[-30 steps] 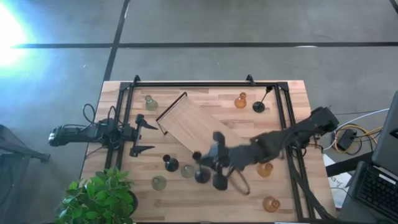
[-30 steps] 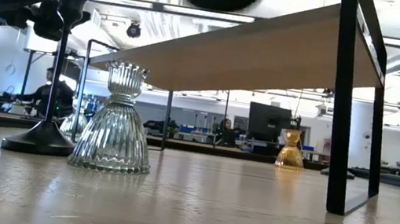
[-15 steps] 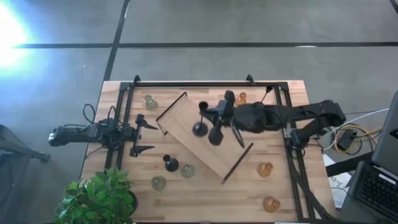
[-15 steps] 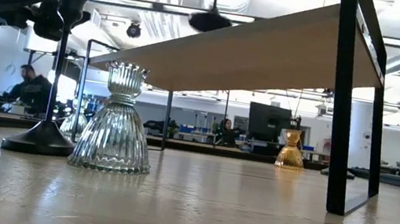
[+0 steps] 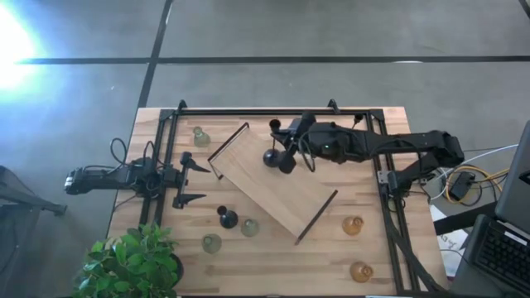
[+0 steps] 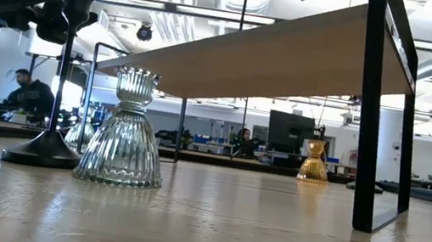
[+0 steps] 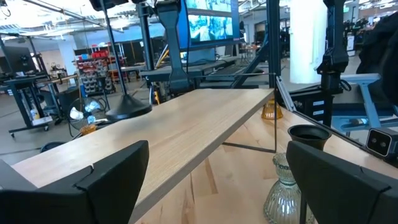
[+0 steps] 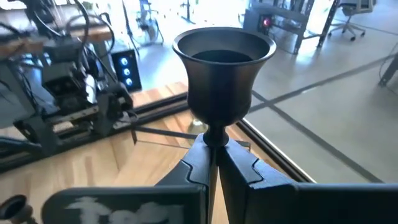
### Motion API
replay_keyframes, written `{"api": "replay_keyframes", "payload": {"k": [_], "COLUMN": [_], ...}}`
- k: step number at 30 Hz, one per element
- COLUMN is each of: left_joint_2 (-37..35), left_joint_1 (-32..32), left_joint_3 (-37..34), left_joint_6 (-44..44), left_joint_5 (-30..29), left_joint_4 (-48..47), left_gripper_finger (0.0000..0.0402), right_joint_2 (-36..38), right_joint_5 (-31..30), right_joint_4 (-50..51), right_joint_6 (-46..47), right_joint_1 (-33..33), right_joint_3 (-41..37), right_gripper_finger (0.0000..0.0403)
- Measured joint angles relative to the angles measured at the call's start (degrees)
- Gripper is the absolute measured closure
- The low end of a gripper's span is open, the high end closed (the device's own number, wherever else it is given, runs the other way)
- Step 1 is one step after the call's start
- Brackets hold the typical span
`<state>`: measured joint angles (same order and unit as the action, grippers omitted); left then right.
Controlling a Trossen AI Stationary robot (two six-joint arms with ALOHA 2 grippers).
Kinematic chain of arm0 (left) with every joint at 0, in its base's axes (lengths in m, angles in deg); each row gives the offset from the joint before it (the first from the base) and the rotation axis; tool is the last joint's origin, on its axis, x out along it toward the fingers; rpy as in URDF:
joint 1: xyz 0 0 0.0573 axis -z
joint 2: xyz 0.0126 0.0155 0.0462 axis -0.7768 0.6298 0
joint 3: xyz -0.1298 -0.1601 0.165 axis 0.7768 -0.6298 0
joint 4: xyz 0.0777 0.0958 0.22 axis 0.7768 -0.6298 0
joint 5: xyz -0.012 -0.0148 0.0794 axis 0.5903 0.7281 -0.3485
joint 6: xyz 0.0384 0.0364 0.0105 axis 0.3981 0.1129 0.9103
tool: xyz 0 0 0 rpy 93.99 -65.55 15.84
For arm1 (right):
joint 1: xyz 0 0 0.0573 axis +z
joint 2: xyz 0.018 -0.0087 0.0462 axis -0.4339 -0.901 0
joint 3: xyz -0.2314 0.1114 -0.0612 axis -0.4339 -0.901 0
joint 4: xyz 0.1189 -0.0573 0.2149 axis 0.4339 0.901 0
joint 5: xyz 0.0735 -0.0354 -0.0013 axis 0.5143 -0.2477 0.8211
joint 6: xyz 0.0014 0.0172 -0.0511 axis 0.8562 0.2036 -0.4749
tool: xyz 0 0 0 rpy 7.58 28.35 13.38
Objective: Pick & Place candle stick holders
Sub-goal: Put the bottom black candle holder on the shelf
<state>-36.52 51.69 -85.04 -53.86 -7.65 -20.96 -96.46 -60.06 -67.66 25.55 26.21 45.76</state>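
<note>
Right gripper [image 8: 214,163] clamps a black candle stick holder [image 8: 224,74] by the stem above the wooden board [image 5: 273,190]; lowering it upright comes next, seemingly.

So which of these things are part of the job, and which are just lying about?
Job:
- held black holder, in the right end effector above the board
- second black holder
- green holders
- amber holders

Lying about:
- plant
- cables
- left end effector, idle at the left edge
</note>
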Motion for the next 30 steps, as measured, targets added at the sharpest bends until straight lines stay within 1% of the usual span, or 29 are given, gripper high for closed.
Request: {"api": "replay_keyframes", "payload": {"k": [5, 9, 12, 17, 21, 26, 30], "left_joint_2": [0.0, 0.0, 0.0, 0.0, 0.0, 0.0, 0.0], "left_joint_1": [0.0, 0.0, 0.0, 0.0, 0.0, 0.0, 0.0], "left_joint_3": [0.0, 0.0, 0.0, 0.0, 0.0, 0.0, 0.0], "left_joint_6": [0.0, 0.0, 0.0, 0.0, 0.0, 0.0, 0.0], "left_joint_5": [0.0, 0.0, 0.0, 0.0, 0.0, 0.0, 0.0], "left_joint_4": [0.0, 0.0, 0.0, 0.0, 0.0, 0.0, 0.0], "left_gripper_finger": [0.0019, 0.0019, 0.0019, 0.0019, 0.0019, 0.0019, 0.0019], "right_joint_2": [3.4, 5.1, 5.4, 4.4, 3.0, 1.5, 1.1], "right_joint_5": [1.2, 0.8, 1.1, 1.3, 4.0, 4.0, 4.0], "right_joint_4": [-5.9, -6.5, -6.3, -2.0, -0.5, 0.3, 1.3], "right_joint_6": [3.3, 3.6, 3.3, 2.5, 1.8, -0.1, 0.6], "right_joint_1": [-1.4, -1.4, -1.4, -1.5, -1.6, -1.7, -1.7], "right_joint_3": [-6.4, -8.2, -8.2, -5.8, -3.7, -2.4, -2.4], "right_gripper_finger": [0.0392, 0.0392, 0.0392, 0.0392, 0.0392, 0.0392, 0.0392]}}
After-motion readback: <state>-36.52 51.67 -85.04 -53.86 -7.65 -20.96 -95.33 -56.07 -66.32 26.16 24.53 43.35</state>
